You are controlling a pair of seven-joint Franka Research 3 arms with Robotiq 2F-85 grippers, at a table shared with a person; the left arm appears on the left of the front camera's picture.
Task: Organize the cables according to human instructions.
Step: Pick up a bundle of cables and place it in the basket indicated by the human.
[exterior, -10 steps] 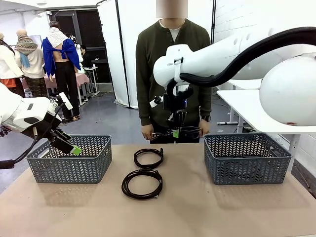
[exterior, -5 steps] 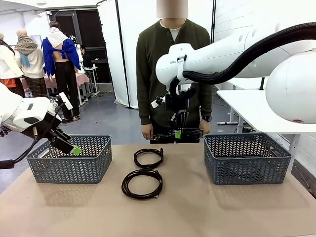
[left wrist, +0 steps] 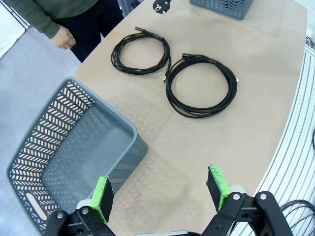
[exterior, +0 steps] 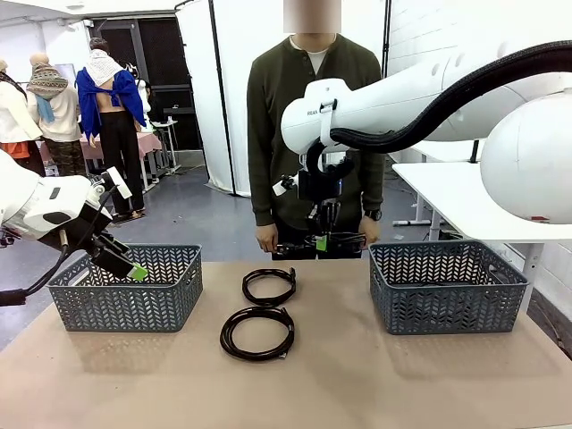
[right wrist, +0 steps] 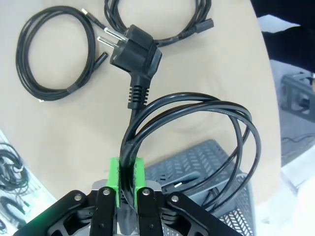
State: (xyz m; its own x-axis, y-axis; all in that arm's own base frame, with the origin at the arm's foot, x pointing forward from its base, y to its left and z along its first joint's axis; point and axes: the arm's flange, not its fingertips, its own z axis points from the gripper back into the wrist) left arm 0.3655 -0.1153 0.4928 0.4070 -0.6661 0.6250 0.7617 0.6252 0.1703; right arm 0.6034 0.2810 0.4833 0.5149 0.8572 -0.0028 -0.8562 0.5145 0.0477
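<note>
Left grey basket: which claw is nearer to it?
Left. The left claw hangs open just above the left grey basket's rim; the right claw, shut on a coiled cable, hovers far off over the table's far middle.

made out nothing legible. spotted only a tiny line of dark print on the white wrist housing of the right arm (exterior: 315, 113) in the front view, too small to read. found no letters, numbers or signs clear enough elsewhere.
</note>
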